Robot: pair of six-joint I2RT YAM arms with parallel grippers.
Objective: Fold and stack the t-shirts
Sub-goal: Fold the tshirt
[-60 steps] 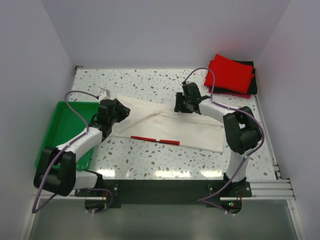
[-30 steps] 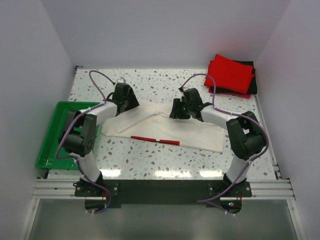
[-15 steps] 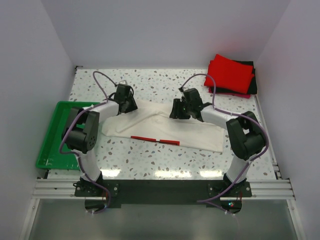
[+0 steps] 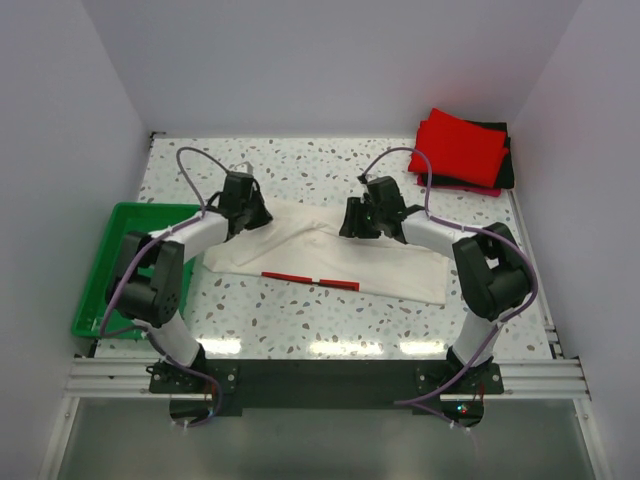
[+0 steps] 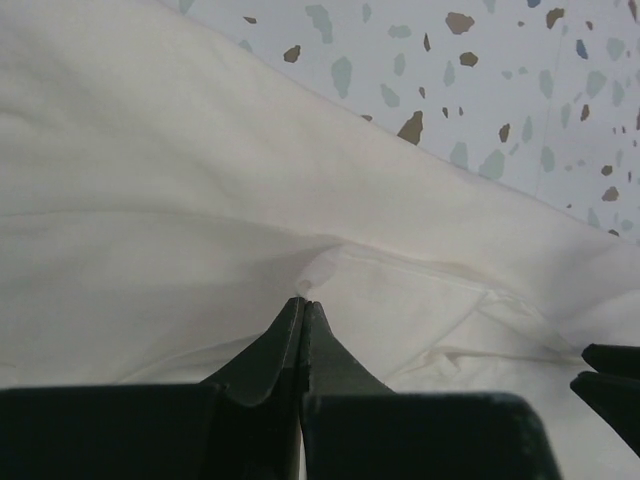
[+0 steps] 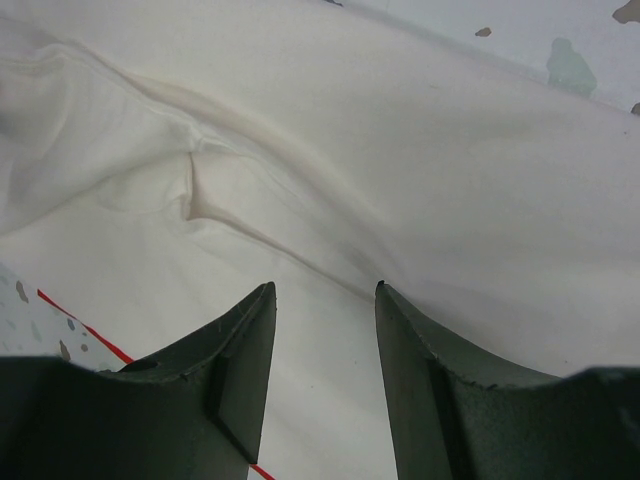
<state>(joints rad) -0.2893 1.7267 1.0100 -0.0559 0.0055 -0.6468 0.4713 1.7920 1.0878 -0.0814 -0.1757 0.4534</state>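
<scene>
A cream-white t-shirt (image 4: 390, 262) lies spread across the middle of the table, with a thin red stripe (image 4: 310, 279) near its front edge. My left gripper (image 4: 252, 216) is over the left part of the shirt. In the left wrist view its jaws (image 5: 303, 302) are shut, pinching a small pucker of the cream cloth (image 5: 150, 200). My right gripper (image 4: 352, 224) is over the shirt near the middle. Its jaws (image 6: 322, 290) stand open over the cloth (image 6: 480, 180), where a fold ridge runs up to the gap. A folded red t-shirt (image 4: 460, 145) lies on a black one (image 4: 507, 165) at the far right.
A green tray (image 4: 110, 290) sits at the table's left edge, beside the left arm. The side walls stand close on both sides. The speckled tabletop (image 4: 300, 160) shows behind the shirt, and a strip of it (image 4: 300, 320) in front.
My left gripper has shut over the left part of the shirt, and its arm has shifted slightly. The right arm and its open jaws have stayed put.
</scene>
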